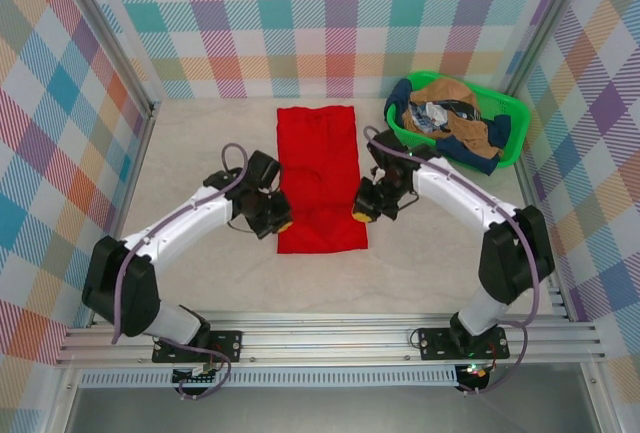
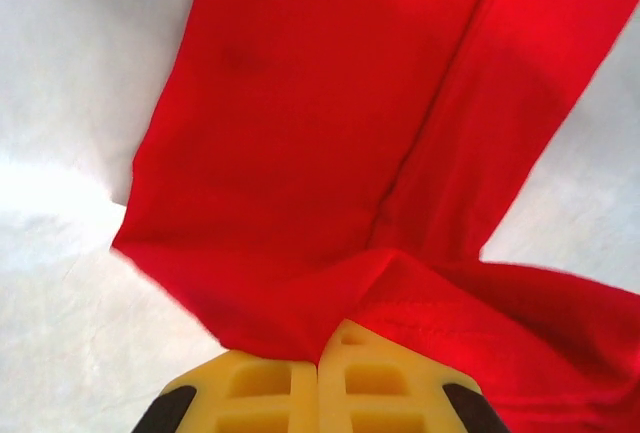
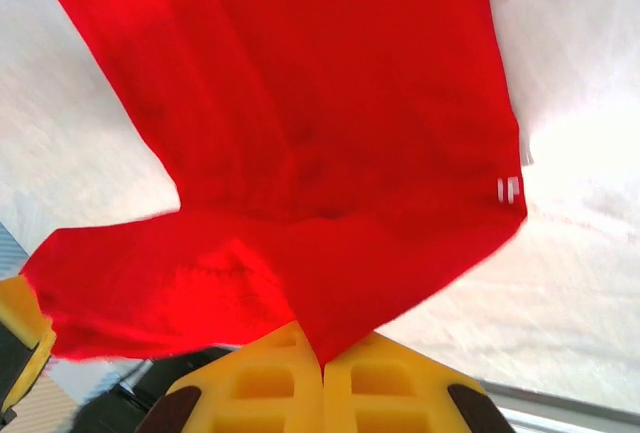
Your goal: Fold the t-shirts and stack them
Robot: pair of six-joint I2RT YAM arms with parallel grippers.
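As wrist views show left claw (image 2: 320,351) and right claw (image 3: 322,355) pinching red t-shirt (image 2: 300,153), overhead adds green basket (image 1: 518,125).

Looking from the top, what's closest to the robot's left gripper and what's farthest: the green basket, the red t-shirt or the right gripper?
1. red t-shirt: the left gripper pinches its near left edge.
2. right gripper: across the shirt, on its right edge.
3. green basket: far right corner.

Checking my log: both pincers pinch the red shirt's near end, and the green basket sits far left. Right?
No: the top external view shows the green basket far right. The left pincer and right pincer do pinch the red shirt's near end.
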